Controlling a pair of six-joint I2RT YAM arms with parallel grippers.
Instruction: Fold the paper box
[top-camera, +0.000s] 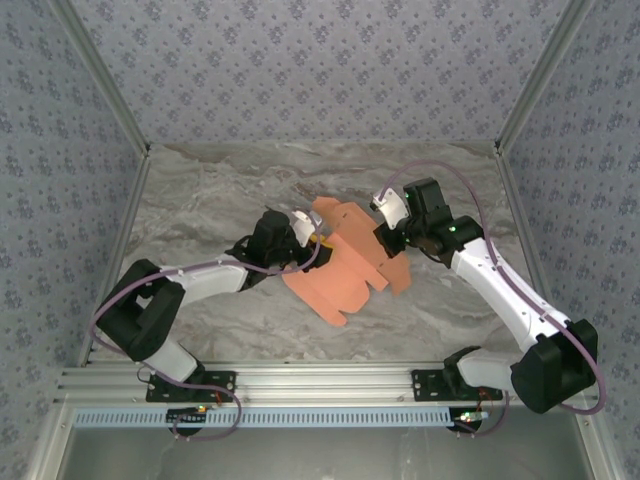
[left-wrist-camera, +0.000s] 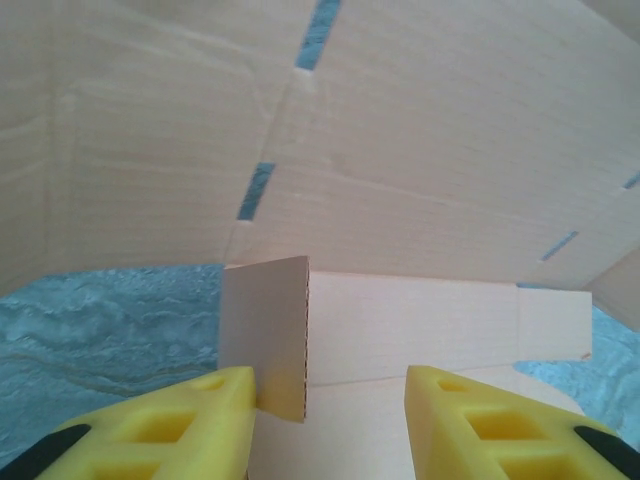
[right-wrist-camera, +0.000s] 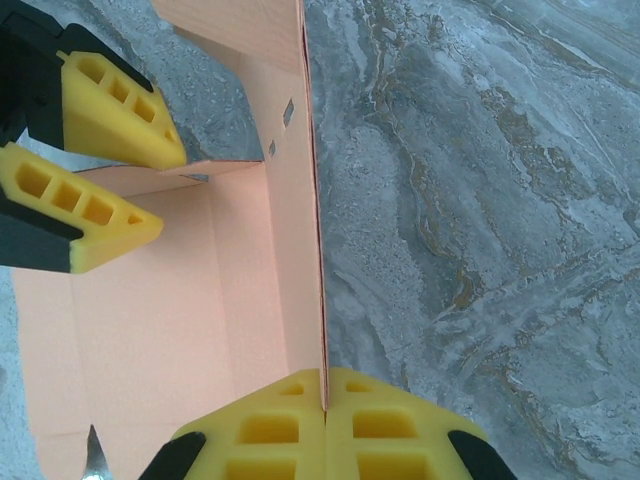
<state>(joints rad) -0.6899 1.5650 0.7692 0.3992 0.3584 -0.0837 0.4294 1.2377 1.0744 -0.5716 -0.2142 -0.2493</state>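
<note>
Top external: 1 paper box (top-camera: 345, 265) (salmon-orange), 1 table (top-camera: 220, 190).

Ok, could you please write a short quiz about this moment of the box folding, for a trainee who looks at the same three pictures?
1. True or false: the right gripper is shut on an upright panel of the paper box.
2. The left gripper is: A) shut on a flap; B) open, with a flap between its fingers; C) shut on nothing.
3. On what surface does the box lie?
Key: 1 true; 2 B; 3 the marbled table.
</note>
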